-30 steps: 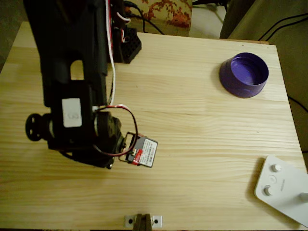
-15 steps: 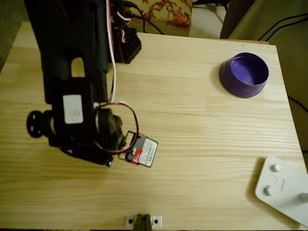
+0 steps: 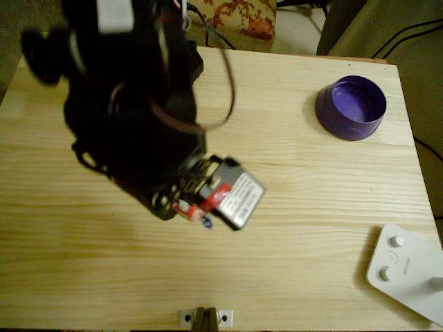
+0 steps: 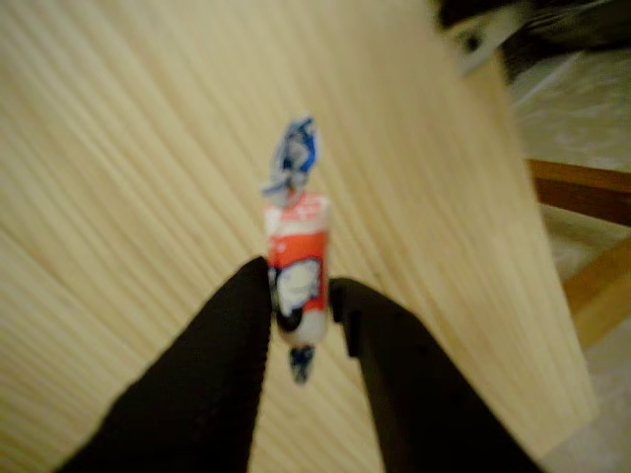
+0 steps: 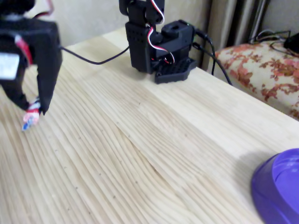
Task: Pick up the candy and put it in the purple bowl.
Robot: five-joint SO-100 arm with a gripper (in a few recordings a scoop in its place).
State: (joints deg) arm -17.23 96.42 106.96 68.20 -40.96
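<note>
My black gripper (image 4: pixel 301 296) is shut on the candy (image 4: pixel 295 264), a small white and orange-red wrapped sweet with bluish twisted ends, held clear above the wooden table. In the overhead view the candy (image 3: pixel 192 211) pokes out under the raised arm near the table's middle left, below the gripper (image 3: pixel 185 203). In the fixed view the candy (image 5: pixel 31 113) hangs between the two black fingers at the left edge, at the gripper (image 5: pixel 30 111). The purple bowl (image 3: pixel 351 107) stands at the table's far right corner, well apart from the gripper; its rim (image 5: pixel 280 186) shows at the lower right of the fixed view.
A white device with round knobs (image 3: pixel 403 271) lies at the table's near right corner. The arm's black base (image 5: pixel 159 44) with cables stands at the far edge. A small metal bracket (image 3: pixel 205 317) sits at the near edge. Bare wood lies between the gripper and the bowl.
The arm has lifted from its low pose over the table's left side and swung slightly right; the candy now hangs in the gripper off the table.
</note>
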